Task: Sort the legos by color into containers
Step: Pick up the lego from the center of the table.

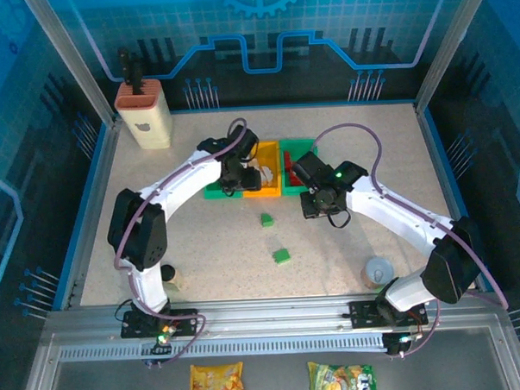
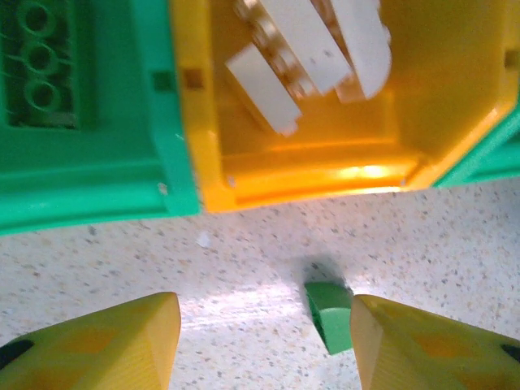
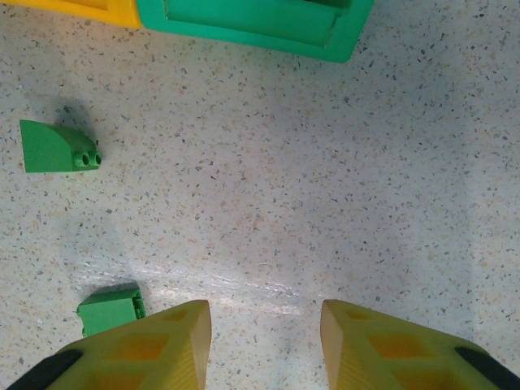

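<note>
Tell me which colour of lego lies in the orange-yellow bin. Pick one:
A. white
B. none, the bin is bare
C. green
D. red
A: in the left wrist view, several white bricks lie inside the orange-yellow bin, with no red or green piece among them.
</note>
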Controlling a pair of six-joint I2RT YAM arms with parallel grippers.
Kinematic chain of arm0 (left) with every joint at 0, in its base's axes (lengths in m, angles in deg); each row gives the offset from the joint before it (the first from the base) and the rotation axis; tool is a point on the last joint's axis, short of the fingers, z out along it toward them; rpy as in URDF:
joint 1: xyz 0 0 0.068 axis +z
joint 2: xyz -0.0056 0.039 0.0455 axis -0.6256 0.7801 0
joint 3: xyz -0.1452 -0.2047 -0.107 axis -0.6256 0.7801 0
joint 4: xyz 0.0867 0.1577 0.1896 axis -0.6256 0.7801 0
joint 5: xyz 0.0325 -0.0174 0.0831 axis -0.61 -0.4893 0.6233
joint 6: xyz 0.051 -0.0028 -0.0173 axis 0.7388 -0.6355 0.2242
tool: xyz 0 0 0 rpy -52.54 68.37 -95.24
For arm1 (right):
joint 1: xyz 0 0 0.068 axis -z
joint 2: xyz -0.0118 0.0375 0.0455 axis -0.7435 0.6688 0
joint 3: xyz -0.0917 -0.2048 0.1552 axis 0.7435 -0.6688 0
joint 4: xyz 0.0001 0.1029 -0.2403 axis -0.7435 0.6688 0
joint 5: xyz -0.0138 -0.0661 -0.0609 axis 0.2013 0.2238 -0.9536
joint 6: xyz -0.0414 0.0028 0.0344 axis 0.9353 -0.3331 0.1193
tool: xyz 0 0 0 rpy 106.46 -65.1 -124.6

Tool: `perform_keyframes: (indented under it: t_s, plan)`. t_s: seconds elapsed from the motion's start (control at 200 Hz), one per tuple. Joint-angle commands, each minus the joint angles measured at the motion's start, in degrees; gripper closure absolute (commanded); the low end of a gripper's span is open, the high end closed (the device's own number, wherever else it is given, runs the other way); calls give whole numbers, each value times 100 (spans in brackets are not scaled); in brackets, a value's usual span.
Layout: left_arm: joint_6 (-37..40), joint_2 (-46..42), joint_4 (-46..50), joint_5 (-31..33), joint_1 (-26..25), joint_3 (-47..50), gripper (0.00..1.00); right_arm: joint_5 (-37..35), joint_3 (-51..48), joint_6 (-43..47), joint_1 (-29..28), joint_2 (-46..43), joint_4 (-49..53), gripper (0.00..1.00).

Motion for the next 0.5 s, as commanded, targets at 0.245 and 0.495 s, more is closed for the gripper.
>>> perform_keyframes:
  t_s: [0.245,0.495]
  plan:
    - [-744,19,-201,55,-686,510,38,20,-220,34,143,-159,-34,58]
    - [-907,446,-281,-54,-1027,442,37,56,-258,79,198,-174,-51,58]
